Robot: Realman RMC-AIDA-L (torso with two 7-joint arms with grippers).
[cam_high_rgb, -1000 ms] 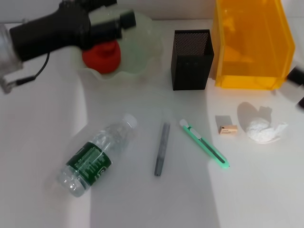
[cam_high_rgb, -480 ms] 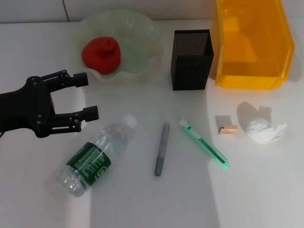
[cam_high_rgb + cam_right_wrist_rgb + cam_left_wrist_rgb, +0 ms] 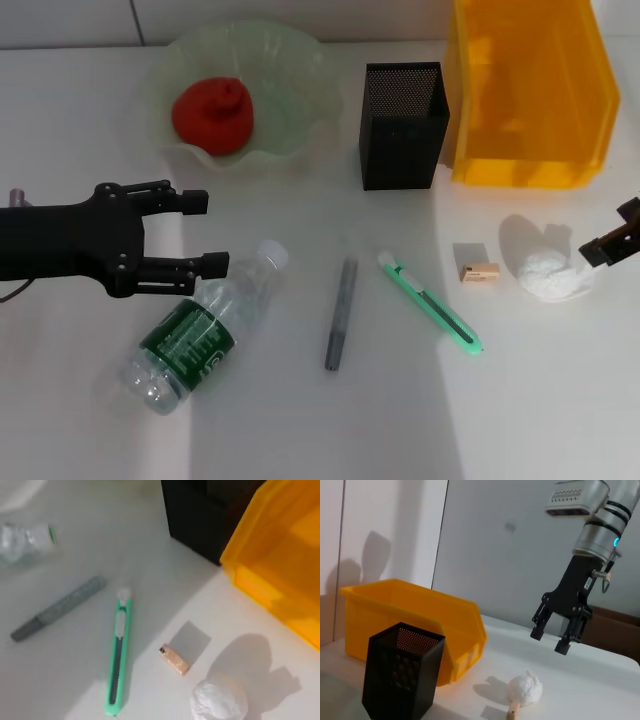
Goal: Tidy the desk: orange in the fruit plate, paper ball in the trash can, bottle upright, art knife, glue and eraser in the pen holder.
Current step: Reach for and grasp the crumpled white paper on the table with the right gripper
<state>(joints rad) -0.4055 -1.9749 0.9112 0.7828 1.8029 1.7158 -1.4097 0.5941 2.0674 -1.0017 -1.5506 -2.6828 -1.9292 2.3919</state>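
Observation:
The orange (image 3: 213,115) lies in the pale green fruit plate (image 3: 300,95). My left gripper (image 3: 205,232) is open just above the cap end of the bottle (image 3: 200,330), which lies on its side. The grey glue stick (image 3: 340,312), green art knife (image 3: 430,315) and eraser (image 3: 480,271) lie in front of the black pen holder (image 3: 403,125). The paper ball (image 3: 550,273) sits below the yellow trash can (image 3: 530,90). My right gripper (image 3: 612,240) enters at the right edge; the left wrist view shows that right gripper (image 3: 549,642) open above the paper ball (image 3: 525,690).
In the right wrist view the art knife (image 3: 117,665), glue stick (image 3: 57,609), eraser (image 3: 175,660) and paper ball (image 3: 220,702) are spread on the white desk, with the trash can (image 3: 280,555) and pen holder (image 3: 210,515) behind them.
My left arm has swung away from the fruit plate, leaving the orange there, and moved down toward the bottle's cap. My right gripper has come into view beside the paper ball.

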